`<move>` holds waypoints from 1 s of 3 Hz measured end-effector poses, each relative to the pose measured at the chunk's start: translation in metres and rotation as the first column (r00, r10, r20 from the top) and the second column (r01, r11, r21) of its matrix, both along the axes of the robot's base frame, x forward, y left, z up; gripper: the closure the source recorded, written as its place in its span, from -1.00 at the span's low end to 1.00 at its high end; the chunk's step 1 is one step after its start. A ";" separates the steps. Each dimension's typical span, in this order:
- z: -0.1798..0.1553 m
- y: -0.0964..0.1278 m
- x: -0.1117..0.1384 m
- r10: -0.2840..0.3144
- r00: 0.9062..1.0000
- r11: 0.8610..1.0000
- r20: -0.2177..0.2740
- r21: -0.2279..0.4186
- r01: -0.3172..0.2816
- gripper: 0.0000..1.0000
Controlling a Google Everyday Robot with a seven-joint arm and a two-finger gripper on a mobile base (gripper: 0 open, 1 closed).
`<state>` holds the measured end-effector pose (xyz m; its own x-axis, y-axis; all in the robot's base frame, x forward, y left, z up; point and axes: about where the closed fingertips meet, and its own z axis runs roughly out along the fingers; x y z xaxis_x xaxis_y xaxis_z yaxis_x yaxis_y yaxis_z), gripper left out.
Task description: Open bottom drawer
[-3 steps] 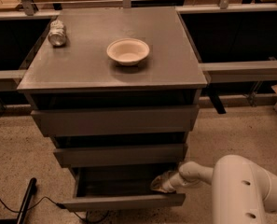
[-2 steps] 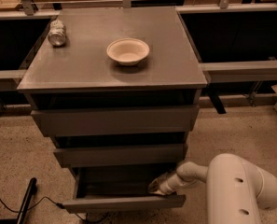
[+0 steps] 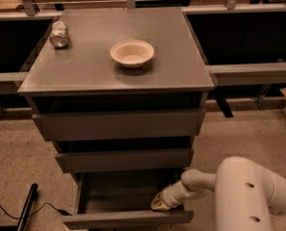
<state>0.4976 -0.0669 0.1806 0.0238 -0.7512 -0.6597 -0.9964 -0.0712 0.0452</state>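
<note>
The bottom drawer [image 3: 128, 219] of the grey cabinet stands pulled out; its shallow grey box inside [image 3: 118, 194] is visible and looks empty. Its flat front lies near the lower edge of the view. My gripper [image 3: 158, 205] reaches from the white arm [image 3: 248, 191] at the lower right into the drawer's right front corner, just behind the front panel. The mid drawer front [image 3: 123, 160] and the tall top drawer front [image 3: 118, 124] sit above it, both pushed in.
A white bowl [image 3: 132, 53] and a tipped can [image 3: 59, 34] lie on the cabinet top [image 3: 84, 71]. A black pole and cable [image 3: 27, 211] lie on the floor at lower left. Dark bins with metal rails flank the cabinet.
The gripper has moved toward the camera with the drawer's right front corner, and the arm has moved with it. The drawer is pulled out further.
</note>
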 end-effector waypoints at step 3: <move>0.007 -0.005 -0.049 -0.022 0.994 0.999 -0.107 0.022 0.025 1.00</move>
<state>0.4490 -0.0720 0.1878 -0.0654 -0.7351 -0.6748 -0.9874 -0.0501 0.1503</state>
